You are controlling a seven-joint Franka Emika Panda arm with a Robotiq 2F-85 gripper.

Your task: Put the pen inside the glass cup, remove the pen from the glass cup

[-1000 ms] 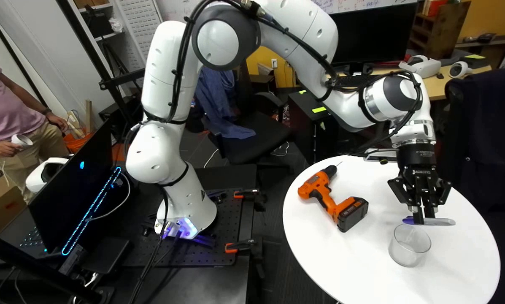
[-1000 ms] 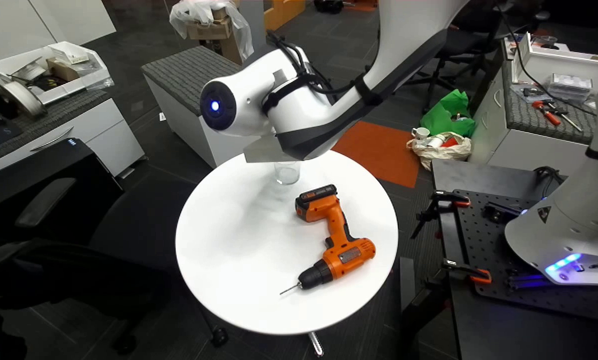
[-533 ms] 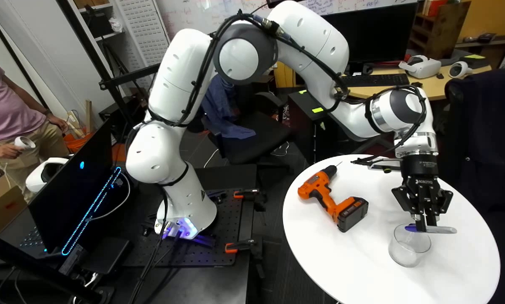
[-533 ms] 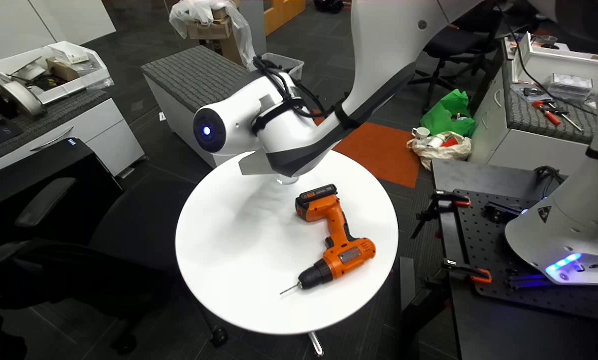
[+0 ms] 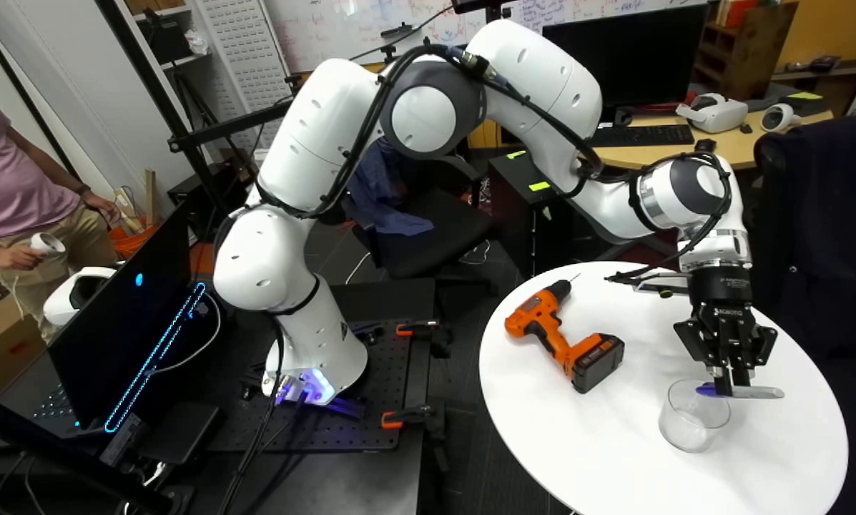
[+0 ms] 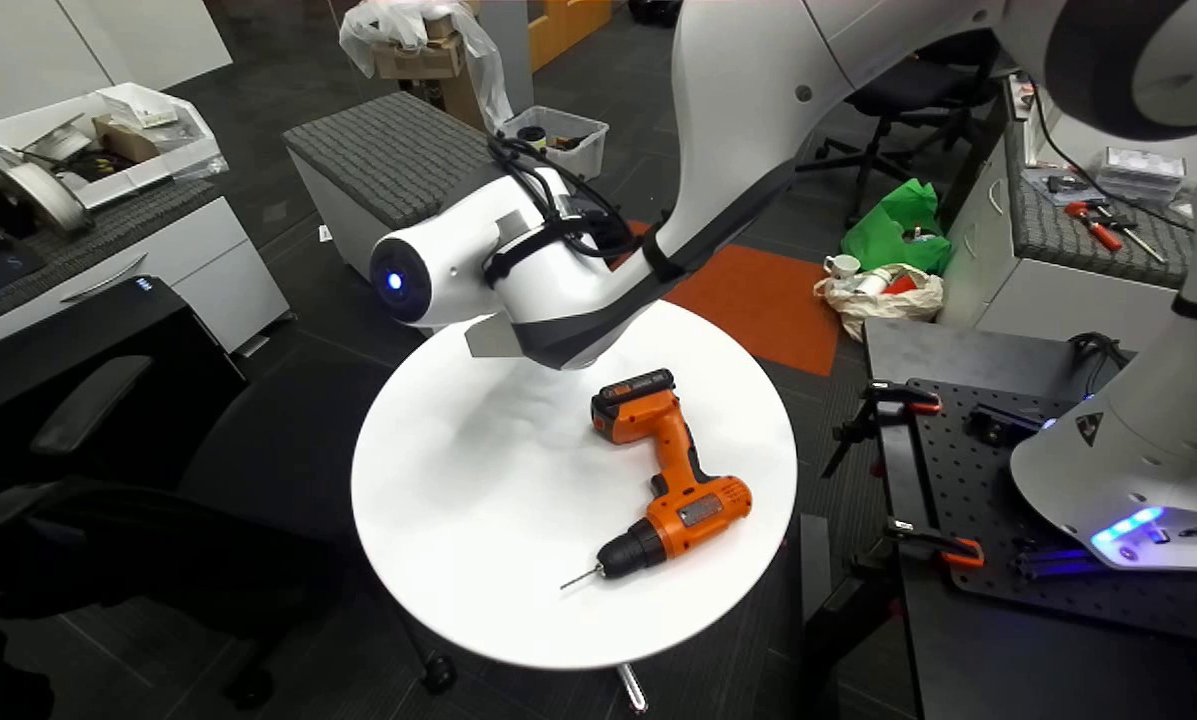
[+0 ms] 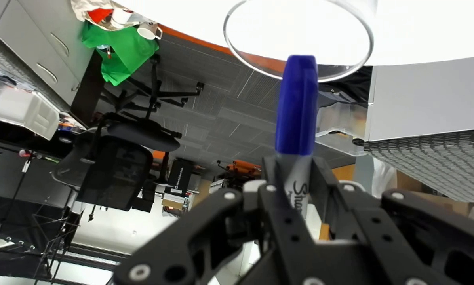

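Fingers grip pen (smooth, blue-capped); glass cup: clear, round

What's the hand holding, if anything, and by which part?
A slim, pale-barrelled, blue-ended pen; the hand pinches its barrel just behind the blue end.

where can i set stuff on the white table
Bare on the white table: between the orange drill and the black chair; in an exterior view, also between drill, glass cup and near edge. Crowded: near the cup, where fingers grip the pen.
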